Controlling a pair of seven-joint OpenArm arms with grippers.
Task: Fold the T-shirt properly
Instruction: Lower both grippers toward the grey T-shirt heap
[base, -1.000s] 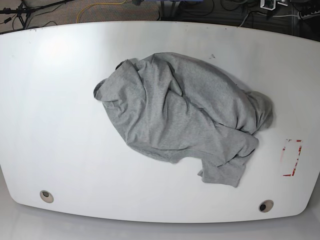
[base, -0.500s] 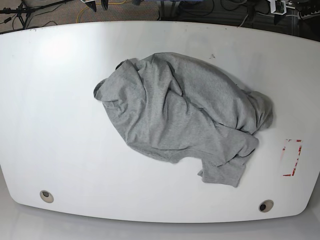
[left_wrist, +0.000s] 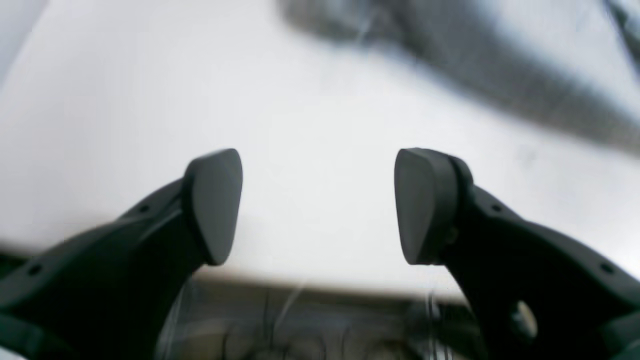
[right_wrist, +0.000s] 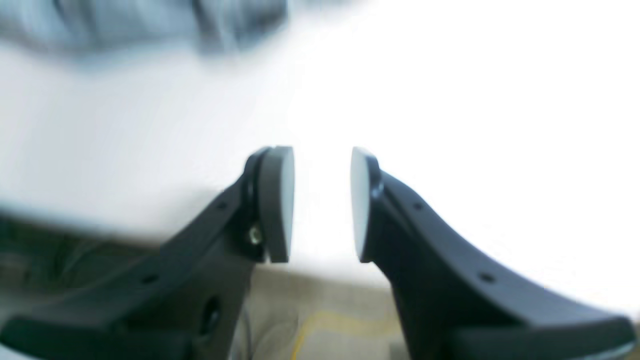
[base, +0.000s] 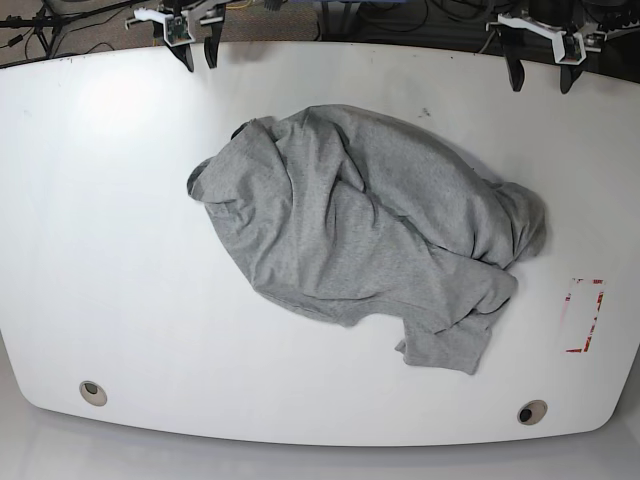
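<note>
The T-shirt (base: 370, 230) lies crumpled in a light grey heap on the middle of the white table (base: 100, 250), with no lettering showing. My left gripper (base: 540, 70) hangs over the table's far edge at the right, open and clear of the cloth. In the left wrist view the left gripper (left_wrist: 320, 205) has its pads far apart and empty, and the T-shirt (left_wrist: 450, 60) is a blur ahead. My right gripper (base: 198, 52) is at the far left edge. The right wrist view shows the right gripper (right_wrist: 320, 205) with a narrow gap, holding nothing, the T-shirt (right_wrist: 150, 25) blurred beyond.
A red-marked rectangle (base: 583, 315) sits on the table near its right edge. Two round holes (base: 92, 392) (base: 531, 411) lie near the front edge. Cables run across the floor behind the far edge.
Both grippers have come into the base view at the far edge and moved down over the table. The T-shirt has not moved.
</note>
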